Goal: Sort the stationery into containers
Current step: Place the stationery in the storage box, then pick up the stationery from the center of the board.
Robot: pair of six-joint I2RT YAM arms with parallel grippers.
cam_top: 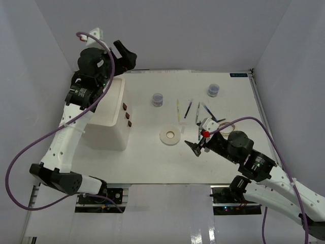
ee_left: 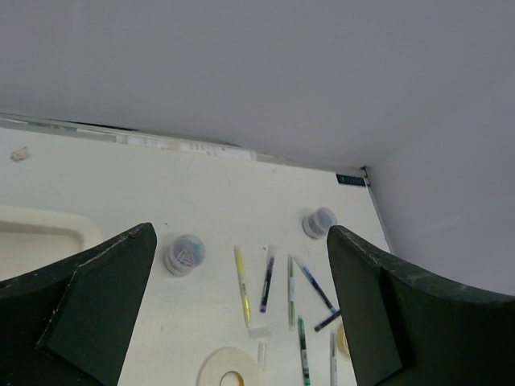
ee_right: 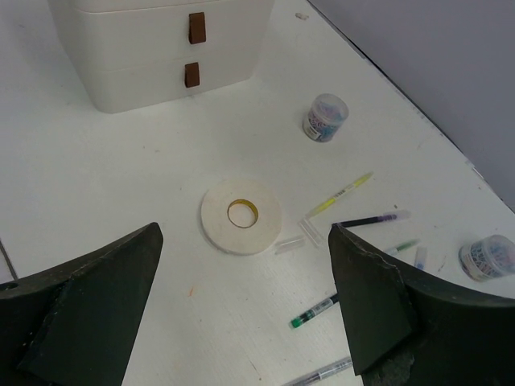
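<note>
- two robot arms work over a white table (cam_top: 152, 168) strewn with stationery. a white box unit (cam_top: 109, 133) stands at the left side, its drawers (ee_right: 137, 36) shut and facing right, each with a small brown knob (ee_right: 197, 28).
- the left gripper (ee_left: 240, 235) hangs above the far end of the box, beside its shallow top tray (ee_left: 80, 229), fingers spread wide with nothing between them.
- the right gripper (ee_right: 245, 232) hovers over the near middle of the table, its fingers also spread wide and empty. a flat cream tape ring (ee_right: 241, 215) lies on the table below it, untouched.
- seen from overhead, that ring sits near the centre of the table, apart from the box to its left.
- a second tape ring (cam_top: 227, 127) lies on the right, just beyond the pens, partly hidden by the right arm.
- one clear lidded jar (cam_top: 158, 99) with bluish contents stands upright on the far side of the centre ring. a second jar (cam_top: 213, 90) stands toward the far right corner.
- the pens (cam_top: 193, 112) lie loose on the table between the two jars and the right arm, among them a yellow pen (ee_right: 342, 195), a dark blue pen (ee_right: 366, 219), a green pen (ee_right: 314, 311) and a clear pen (ee_right: 318, 372).
</note>
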